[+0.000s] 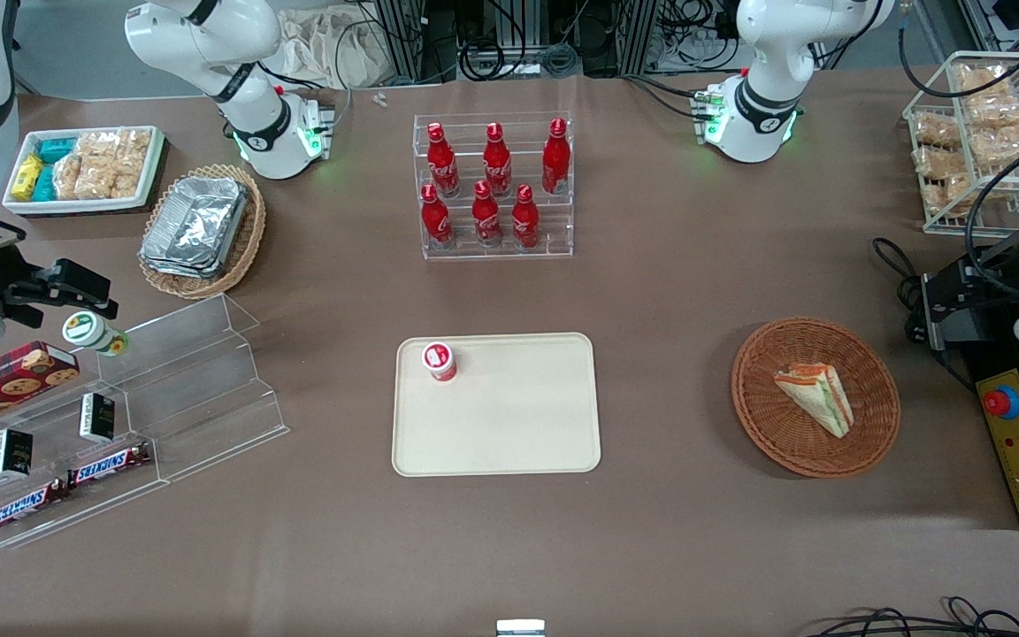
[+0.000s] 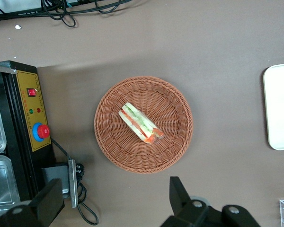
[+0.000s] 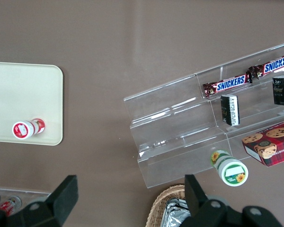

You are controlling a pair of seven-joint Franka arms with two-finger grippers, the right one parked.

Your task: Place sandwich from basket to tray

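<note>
Nothing of the transfer is done: the sandwich (image 2: 140, 123) is seen lying in the basket (image 2: 175, 146), well apart from the tray (image 1: 518, 433), while the gripper (image 2: 114, 201), held open and empty, is poised above the basket, grasp and carry remaining

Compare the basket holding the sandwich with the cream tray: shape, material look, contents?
The basket is round, reddish-brown woven wicker; the tray is rectangular, smooth cream with rounded corners. The basket holds the wrapped sandwich; the tray holds one small red-and-white container near a corner. Both are shallow and sit flat on the table. The gripper, open, hovers above the basket.
</note>
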